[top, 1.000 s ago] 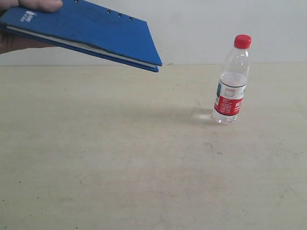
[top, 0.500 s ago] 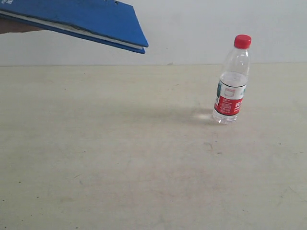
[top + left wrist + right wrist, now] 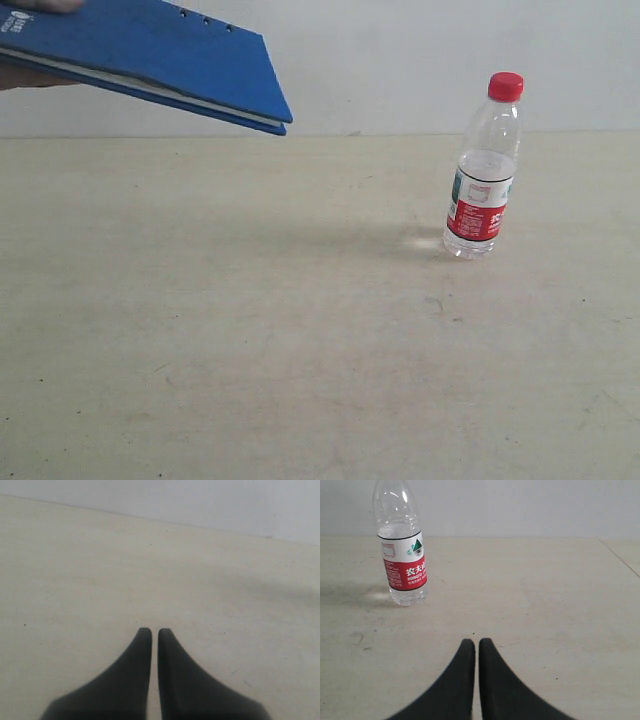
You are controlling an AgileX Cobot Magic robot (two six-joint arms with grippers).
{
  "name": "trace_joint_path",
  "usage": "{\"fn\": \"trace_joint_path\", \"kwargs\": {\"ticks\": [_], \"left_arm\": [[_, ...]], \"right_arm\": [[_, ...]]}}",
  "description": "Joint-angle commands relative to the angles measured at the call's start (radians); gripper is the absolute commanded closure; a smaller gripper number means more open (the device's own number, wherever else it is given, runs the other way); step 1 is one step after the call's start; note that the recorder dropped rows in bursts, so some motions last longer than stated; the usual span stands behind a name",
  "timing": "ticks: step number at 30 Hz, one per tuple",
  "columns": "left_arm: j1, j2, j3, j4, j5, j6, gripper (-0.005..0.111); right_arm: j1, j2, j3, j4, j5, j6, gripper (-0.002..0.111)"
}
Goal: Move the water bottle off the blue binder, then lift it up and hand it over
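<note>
Clear, glossy plastic forms the water bottle [image 3: 483, 170], its red cap [image 3: 505, 86] smooth; the blue binder [image 3: 150, 50] shows a matt cover over white paper pages [image 3: 200, 103]; the pale table [image 3: 250, 340] looks matt and scuffed.

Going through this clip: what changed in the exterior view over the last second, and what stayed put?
The blue binder, held above the table by a person's hand, shifted toward the left of the exterior view. Its free corner pulled further from the water bottle, rising first, then dipping slightly. Nothing was newly grasped or let go. The water bottle stayed upright in the same spot, untouched.
</note>
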Motion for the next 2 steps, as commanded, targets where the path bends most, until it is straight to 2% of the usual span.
{"fn": "trace_joint_path", "kwargs": {"ticks": [1, 2], "left_arm": [[-0.005, -0.004, 0.0, -0.006, -0.006, 0.003, 0.102], [-0.005, -0.004, 0.0, -0.006, -0.006, 0.003, 0.102]], "right_arm": [[0.002, -0.002, 0.0, -0.006, -0.005, -0.003, 0.108], [0.002, -0.002, 0.0, -0.006, -0.005, -0.003, 0.108]]}}
